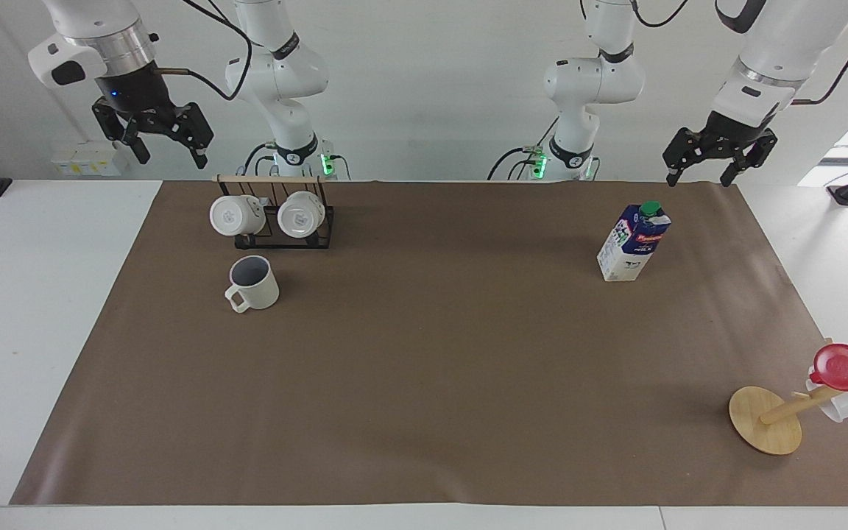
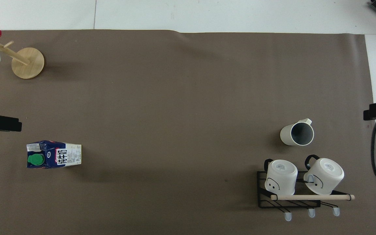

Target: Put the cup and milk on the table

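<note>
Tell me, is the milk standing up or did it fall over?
Standing up. The milk rests on its base on the table, green cap on top, and nothing touches it.

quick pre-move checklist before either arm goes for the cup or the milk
1. Cup upright on the table, handle turned away from the robots: ok.
2. Milk standing upright, green cap on: ok.
3. Left pincer raised, open, holding nothing: ok.
4. Right pincer raised, open, holding nothing: ok.
5. Black rack with two white mugs stands just nearer the robots than the cup; tight for a descent: not ok.
6. Whether the milk is full or empty: cannot tell.
</note>
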### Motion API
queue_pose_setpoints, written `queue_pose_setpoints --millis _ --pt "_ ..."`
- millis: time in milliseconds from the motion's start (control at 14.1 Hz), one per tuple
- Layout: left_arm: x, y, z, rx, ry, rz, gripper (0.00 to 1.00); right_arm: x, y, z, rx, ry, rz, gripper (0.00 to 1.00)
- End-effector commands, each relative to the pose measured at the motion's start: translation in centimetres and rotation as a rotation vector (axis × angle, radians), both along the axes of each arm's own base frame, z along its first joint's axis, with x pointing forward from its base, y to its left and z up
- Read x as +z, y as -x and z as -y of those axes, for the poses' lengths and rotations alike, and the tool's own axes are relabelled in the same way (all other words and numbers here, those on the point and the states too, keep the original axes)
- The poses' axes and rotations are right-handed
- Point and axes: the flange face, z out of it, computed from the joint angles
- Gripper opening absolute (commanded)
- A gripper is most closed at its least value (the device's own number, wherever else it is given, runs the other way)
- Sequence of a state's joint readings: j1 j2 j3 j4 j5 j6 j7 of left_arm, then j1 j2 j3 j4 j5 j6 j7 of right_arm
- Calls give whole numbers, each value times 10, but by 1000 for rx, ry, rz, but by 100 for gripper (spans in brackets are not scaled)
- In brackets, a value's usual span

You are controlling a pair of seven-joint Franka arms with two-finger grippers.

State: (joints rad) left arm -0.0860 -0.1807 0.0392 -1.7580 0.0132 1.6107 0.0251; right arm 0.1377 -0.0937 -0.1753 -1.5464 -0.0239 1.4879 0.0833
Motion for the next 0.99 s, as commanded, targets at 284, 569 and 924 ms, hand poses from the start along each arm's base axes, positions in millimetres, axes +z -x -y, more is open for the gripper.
queue_pose_setpoints --millis 284,569,924 --pt "5 2 -2 2 -9 -2 100 -2 9 2 6 -16 -6 100" --pt "5 2 5 -15 -9 -2 100 -3 10 2 6 -15 -9 100" --pt "5 3 13 -29 -11 -4 100 -7 10 2 6 -10 -14 100"
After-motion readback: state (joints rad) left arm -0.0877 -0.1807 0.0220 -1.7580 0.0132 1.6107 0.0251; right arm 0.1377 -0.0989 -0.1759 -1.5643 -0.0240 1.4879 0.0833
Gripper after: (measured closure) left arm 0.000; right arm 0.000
